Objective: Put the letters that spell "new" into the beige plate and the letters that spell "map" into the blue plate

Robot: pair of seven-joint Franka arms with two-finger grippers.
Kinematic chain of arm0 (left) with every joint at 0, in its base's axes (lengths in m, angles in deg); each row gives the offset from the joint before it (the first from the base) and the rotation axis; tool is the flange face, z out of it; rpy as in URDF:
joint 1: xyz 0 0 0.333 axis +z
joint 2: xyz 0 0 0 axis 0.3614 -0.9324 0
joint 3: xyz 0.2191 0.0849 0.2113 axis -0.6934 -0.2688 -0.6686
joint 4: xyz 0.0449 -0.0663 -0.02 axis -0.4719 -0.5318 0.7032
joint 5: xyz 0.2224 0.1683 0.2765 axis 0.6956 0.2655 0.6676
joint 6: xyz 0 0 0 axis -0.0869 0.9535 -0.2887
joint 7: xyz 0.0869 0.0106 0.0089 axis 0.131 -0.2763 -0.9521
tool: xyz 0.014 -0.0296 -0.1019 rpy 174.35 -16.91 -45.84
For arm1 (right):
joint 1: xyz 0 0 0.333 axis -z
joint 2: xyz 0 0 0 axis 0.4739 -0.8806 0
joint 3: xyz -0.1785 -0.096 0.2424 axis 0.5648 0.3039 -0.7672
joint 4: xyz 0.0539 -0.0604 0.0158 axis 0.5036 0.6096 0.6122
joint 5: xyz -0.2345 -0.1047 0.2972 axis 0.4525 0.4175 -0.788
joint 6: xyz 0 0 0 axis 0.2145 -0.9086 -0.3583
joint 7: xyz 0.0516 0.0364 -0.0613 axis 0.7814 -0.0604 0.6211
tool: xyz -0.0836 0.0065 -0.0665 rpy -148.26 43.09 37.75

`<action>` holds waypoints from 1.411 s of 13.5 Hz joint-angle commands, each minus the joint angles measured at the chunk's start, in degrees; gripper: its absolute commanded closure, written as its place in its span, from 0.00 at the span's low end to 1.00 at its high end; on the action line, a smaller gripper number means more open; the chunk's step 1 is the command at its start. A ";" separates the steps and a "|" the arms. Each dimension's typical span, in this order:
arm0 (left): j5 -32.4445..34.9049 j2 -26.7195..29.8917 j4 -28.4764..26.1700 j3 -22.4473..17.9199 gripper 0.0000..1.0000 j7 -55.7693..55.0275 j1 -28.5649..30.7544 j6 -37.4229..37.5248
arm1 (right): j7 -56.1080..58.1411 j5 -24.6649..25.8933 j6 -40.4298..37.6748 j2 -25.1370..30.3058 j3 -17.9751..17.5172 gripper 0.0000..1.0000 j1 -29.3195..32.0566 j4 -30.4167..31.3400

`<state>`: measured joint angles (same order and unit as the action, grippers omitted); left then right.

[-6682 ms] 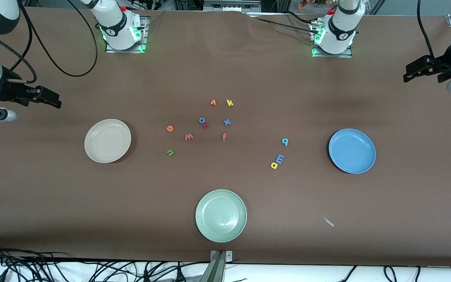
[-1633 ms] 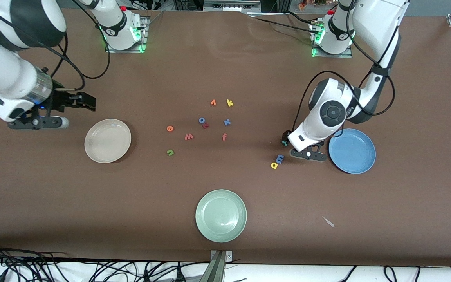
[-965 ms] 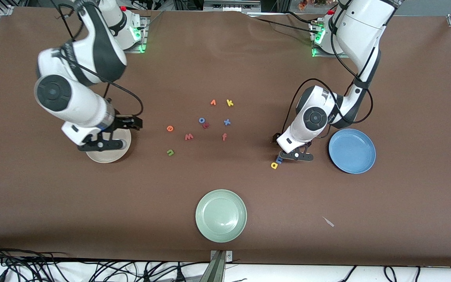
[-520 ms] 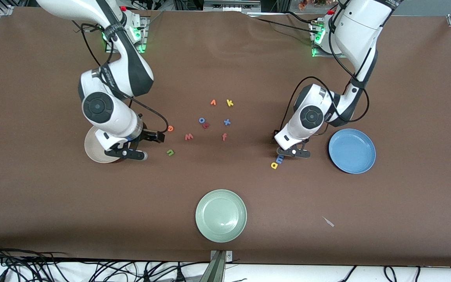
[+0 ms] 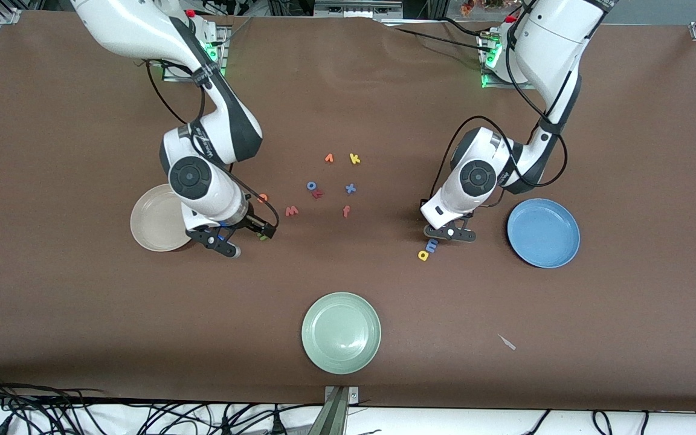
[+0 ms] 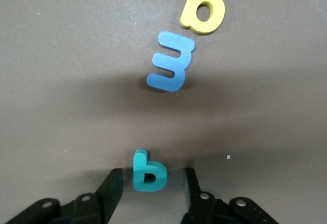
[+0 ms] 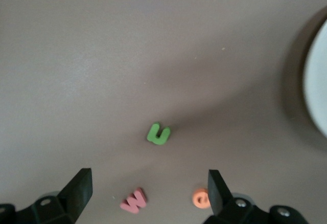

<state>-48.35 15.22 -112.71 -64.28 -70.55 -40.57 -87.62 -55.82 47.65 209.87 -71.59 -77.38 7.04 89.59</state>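
My left gripper (image 5: 428, 229) is down at the table beside the blue plate (image 5: 543, 232). It is open, its fingers (image 6: 110, 188) standing on either side of the teal p (image 6: 149, 171) with a small gap on each side. The blue m (image 5: 432, 243) and yellow a (image 5: 423, 255) lie just nearer the front camera. My right gripper (image 5: 265, 232) hangs wide open over the green n (image 7: 158, 133), beside the beige plate (image 5: 151, 226). The pinkish w (image 5: 291, 211) and orange e (image 5: 262, 197) lie close by.
A pale green plate (image 5: 341, 332) sits near the table's front edge. In the middle lie an orange v (image 5: 328, 158), yellow k (image 5: 354, 159), blue o (image 5: 311, 185), blue x (image 5: 350, 188) and red-orange f (image 5: 346, 211). A small white scrap (image 5: 507, 342) lies near the front.
My right arm swung from the table's side edge to above the green n. My left gripper sank around the teal p and its jaws narrowed.
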 commanded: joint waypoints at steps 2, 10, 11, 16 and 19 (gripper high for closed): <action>-0.71 0.39 -0.61 -0.14 0.50 0.63 0.39 -0.02 | -5.39 -0.84 10.05 -2.14 -0.02 0.00 -0.91 4.78; -0.53 5.47 -1.14 -0.14 0.85 0.98 6.17 2.16 | -6.19 -0.93 14.92 -4.34 -0.02 0.05 -0.47 7.17; -0.53 6.97 -1.23 -0.14 0.85 2.90 8.11 4.17 | -6.10 -1.36 14.83 -4.43 -0.02 0.07 -0.47 7.08; -0.53 11.20 -4.30 -0.14 0.82 24.07 21.30 8.24 | -5.83 -2.86 14.83 -5.04 -0.02 0.30 -0.38 6.55; -0.36 10.77 -4.48 -0.32 0.77 25.59 23.68 8.24 | -5.84 -2.86 14.83 -6.53 -0.02 0.35 -0.38 5.06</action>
<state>-48.35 25.14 -115.76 -65.15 -46.37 -16.91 -79.13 -61.78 45.83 224.07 -76.34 -77.20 6.48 96.46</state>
